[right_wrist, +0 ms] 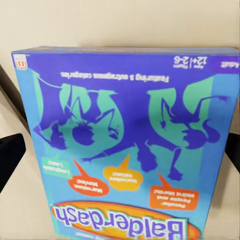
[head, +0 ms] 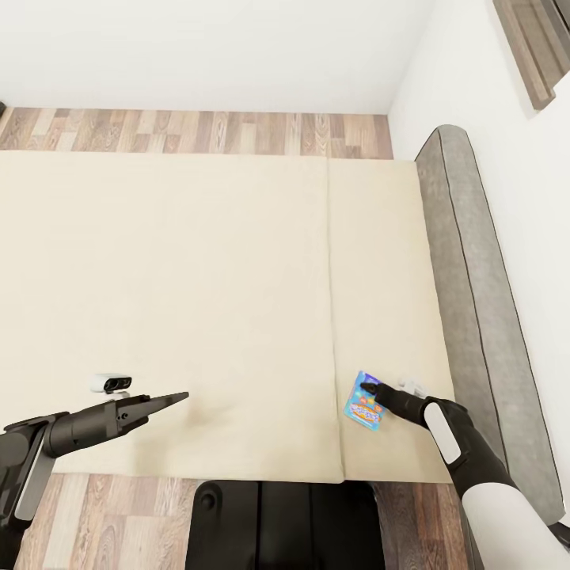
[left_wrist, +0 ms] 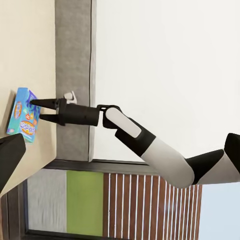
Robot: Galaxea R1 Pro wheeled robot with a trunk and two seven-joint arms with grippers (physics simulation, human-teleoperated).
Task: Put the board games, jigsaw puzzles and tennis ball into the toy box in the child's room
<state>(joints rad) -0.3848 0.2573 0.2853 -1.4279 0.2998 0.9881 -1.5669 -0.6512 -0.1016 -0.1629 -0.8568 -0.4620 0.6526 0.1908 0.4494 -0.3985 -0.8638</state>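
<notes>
Cream mattress of the bed spans the head view, two panels with a seam between; grey padded headboard along its right side against a white wall; brown wood-plank floor beyond the far edge. Small blue board game, lettered Balderdash in the right wrist view, lies flat on the narrower right panel, near the bed's near edge and just right of the seam. Right end effector reaches over the box's upper edge; left wrist view shows its two dark fingers parted, one on each side of the box's end, not pressed shut. Left end effector hovers over the left panel, well apart from the game, fingers wide open, grasping nothing.
</notes>
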